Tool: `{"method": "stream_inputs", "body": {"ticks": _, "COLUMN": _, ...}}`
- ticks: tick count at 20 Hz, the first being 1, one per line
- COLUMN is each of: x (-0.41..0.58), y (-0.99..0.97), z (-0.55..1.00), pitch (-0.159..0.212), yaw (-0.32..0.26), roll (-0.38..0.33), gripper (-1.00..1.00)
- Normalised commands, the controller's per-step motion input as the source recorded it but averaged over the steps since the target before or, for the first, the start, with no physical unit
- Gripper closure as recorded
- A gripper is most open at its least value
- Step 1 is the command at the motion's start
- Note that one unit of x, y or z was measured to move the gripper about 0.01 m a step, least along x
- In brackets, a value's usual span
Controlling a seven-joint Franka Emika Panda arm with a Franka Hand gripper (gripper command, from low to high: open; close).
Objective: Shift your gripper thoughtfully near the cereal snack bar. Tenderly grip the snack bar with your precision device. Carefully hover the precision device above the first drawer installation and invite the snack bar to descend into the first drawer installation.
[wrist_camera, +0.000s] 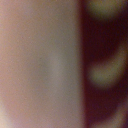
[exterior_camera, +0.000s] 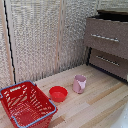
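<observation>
Red wire basket (exterior_camera: 25, 104) and red bowl (exterior_camera: 58, 93) (both empty)

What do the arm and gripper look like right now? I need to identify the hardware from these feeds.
Neither feed shows the gripper. The exterior view holds only the wooden dresser, red wire basket, red bowl and pink cup, plus a bit of the white arm at the lower right edge. The wrist view is a blur of pale pink and dark maroon, with no fingers recognisable.

No readable text anywhere (wrist view blurred).
</observation>
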Motion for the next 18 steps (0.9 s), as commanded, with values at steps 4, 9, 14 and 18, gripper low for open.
{"method": "stream_inputs", "body": {"ticks": 4, "x": 0.0, "y": -0.97, "z": 0.08, "pitch": 0.08, "yaw": 0.061, "roll": 0.016, "gripper": 1.0}}
{"method": "stream_inputs", "body": {"ticks": 9, "x": 0.0, "y": -0.97, "z": 0.0, "pitch": 0.114, "yaw": 0.056, "roll": 0.022, "gripper": 1.0}}
{"method": "stream_inputs", "body": {"ticks": 14, "x": 0.0, "y": -0.98, "z": 0.0, "pitch": 0.109, "yaw": 0.052, "roll": 0.023, "gripper": 1.0}}
{"method": "stream_inputs", "body": {"ticks": 18, "x": 0.064, "y": -0.9, "z": -0.02, "pitch": 0.068, "yaw": 0.107, "roll": 0.009, "gripper": 1.0}}
